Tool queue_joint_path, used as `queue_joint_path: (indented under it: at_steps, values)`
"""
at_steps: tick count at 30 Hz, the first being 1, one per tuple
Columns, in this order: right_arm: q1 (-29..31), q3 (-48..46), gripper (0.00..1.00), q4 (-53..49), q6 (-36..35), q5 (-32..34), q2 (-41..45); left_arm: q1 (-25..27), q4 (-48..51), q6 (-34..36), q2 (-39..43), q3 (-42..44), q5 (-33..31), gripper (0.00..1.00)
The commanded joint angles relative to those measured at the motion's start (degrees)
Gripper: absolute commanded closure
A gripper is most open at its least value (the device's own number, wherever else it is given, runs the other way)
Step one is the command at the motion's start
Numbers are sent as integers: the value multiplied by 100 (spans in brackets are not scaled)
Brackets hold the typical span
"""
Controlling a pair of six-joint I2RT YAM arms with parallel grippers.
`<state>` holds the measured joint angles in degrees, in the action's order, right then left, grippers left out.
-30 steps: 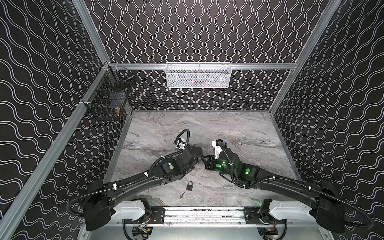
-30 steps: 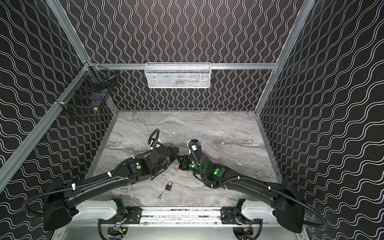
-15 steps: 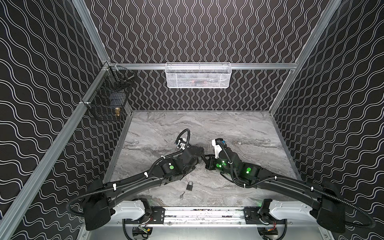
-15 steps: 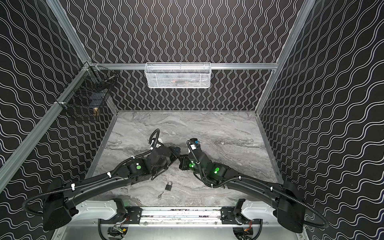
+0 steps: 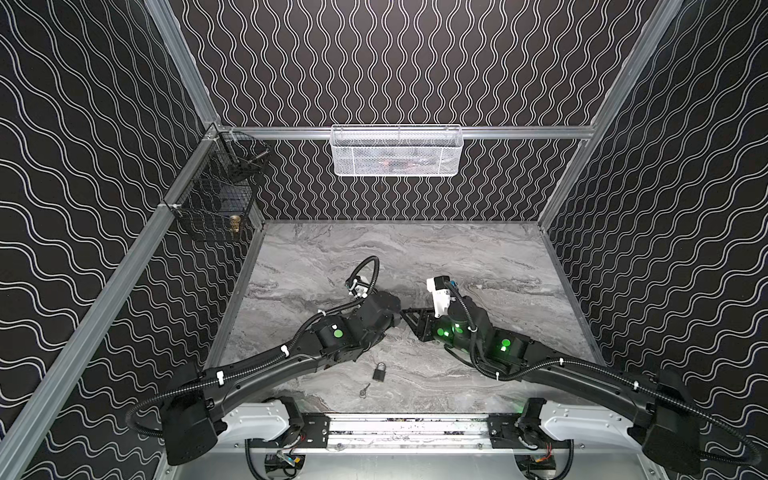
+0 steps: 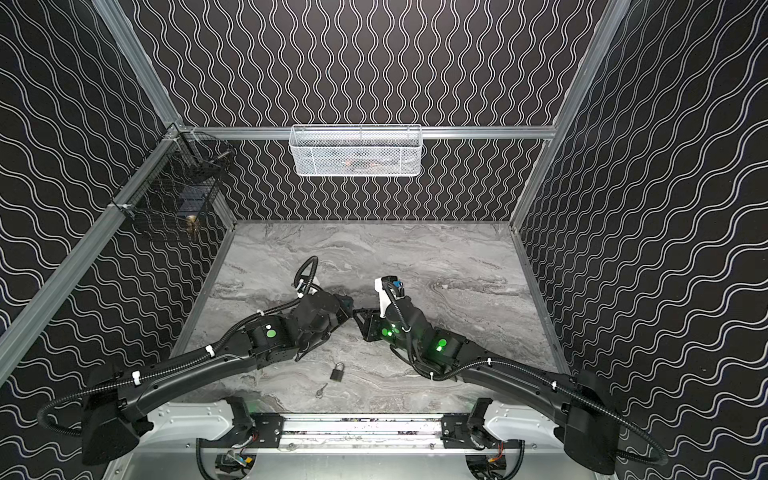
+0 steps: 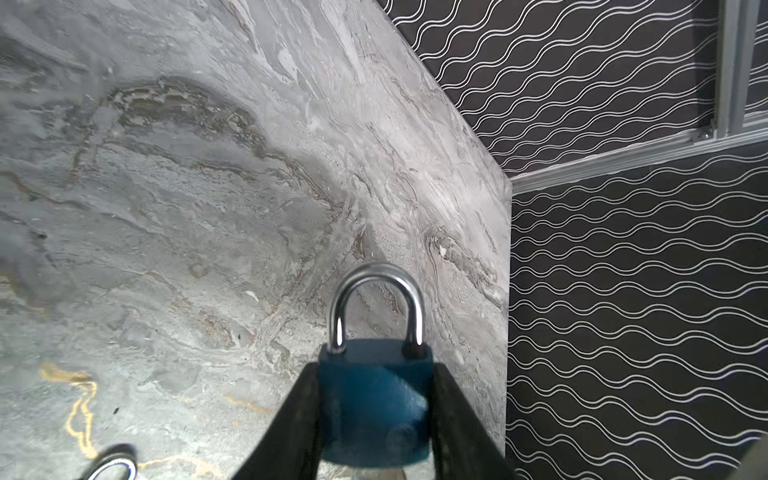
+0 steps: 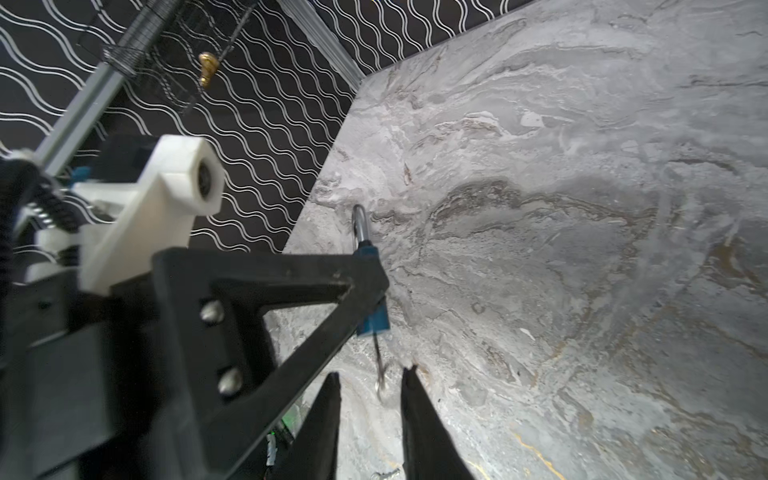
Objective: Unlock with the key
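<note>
Your left gripper (image 7: 375,374) is clamped on the blue padlock (image 7: 374,409), with one finger pressed against each side of its body. It holds the lock above the marble table (image 5: 457,257), near the middle. Both legs of the shackle (image 7: 376,286) are seated in the body. The key (image 8: 378,353) projects from the end of the body opposite the shackle. Your right gripper (image 8: 370,376) has its jaws apart, one on each side of the key's bow, with a gap showing on both sides. A dark padlock (image 5: 379,371) and a loose key (image 5: 364,390) lie on the near part of the table.
</note>
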<state>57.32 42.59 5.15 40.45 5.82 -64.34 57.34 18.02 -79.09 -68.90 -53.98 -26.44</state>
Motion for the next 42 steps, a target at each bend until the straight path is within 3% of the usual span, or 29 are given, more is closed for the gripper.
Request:
queue_joint_path:
  at_steps: [1, 5, 14, 42]
  values:
    - [-9, -66, 70, 197, 108, -93, 110, -38, -85, 132, 85, 25, -207, 100]
    - [-15, -342, 67, 586, 653, -165, 186, -56, -134, 105, 127, 54, -177, 100]
    - [-15, -174, 68, 805, 1054, -364, -221, -59, -178, 98, 194, 63, -212, 100]
    - [-8, -190, 87, 1162, 1050, -391, -611, -62, -229, 175, 240, 4, -139, 100]
